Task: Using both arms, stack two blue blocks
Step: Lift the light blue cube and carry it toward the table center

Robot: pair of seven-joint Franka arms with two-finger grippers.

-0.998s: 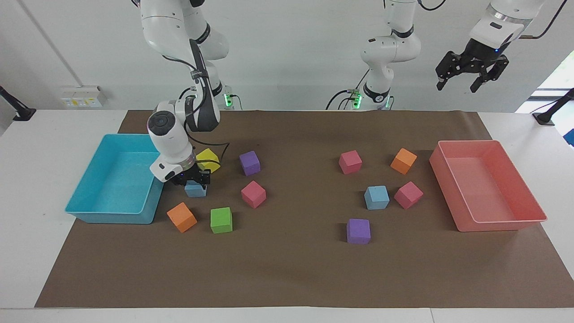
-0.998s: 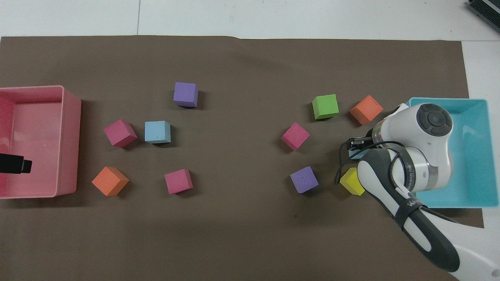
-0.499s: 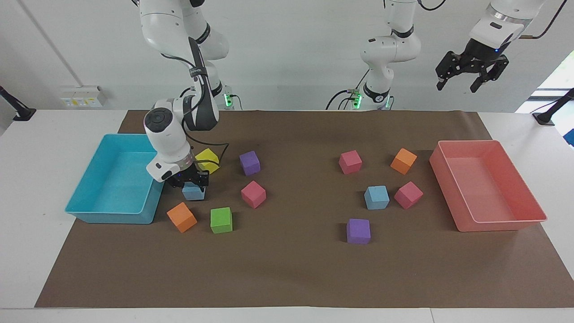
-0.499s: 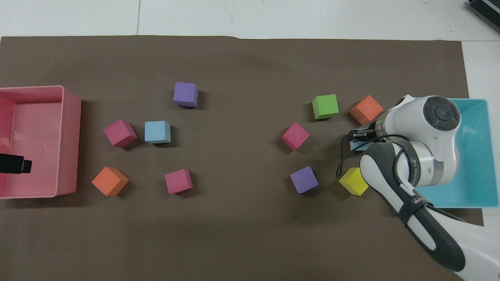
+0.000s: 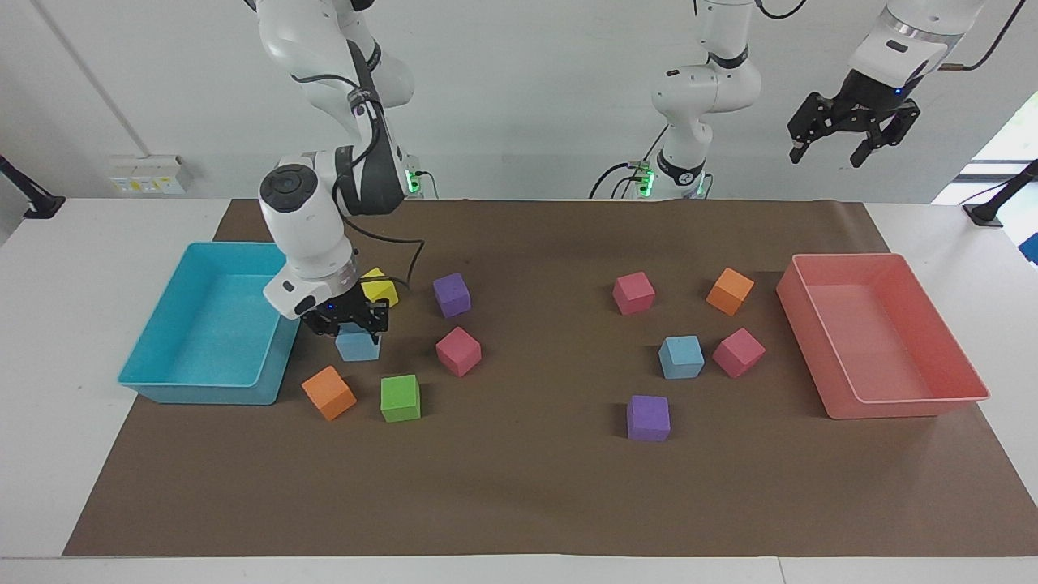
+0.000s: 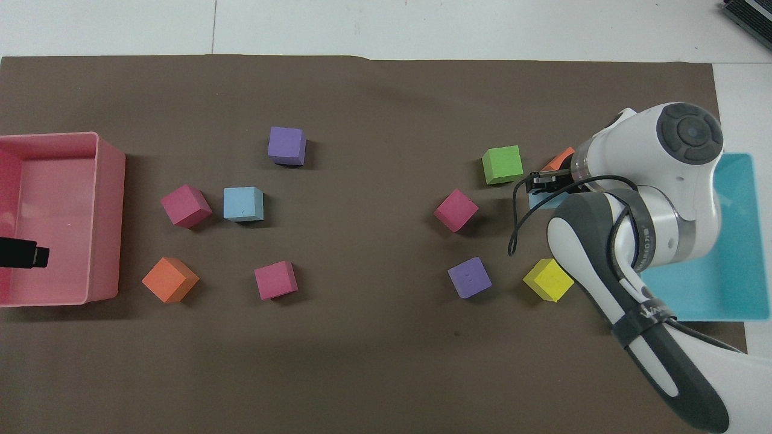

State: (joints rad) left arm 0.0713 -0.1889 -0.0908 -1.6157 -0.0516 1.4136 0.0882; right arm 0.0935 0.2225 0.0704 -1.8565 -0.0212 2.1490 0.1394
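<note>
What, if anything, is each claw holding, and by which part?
The right claw grips a blue block by its upper sides, beside the turquoise tray. The left claw, raised and open, holds nothing.

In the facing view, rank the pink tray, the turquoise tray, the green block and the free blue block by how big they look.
1. Pink tray and turquoise tray: by far the largest, and too alike to rank.
2. Green block and free blue block: much smaller. The green one looks slightly bigger, but it sits closer to the camera, so that is unsure.
</note>
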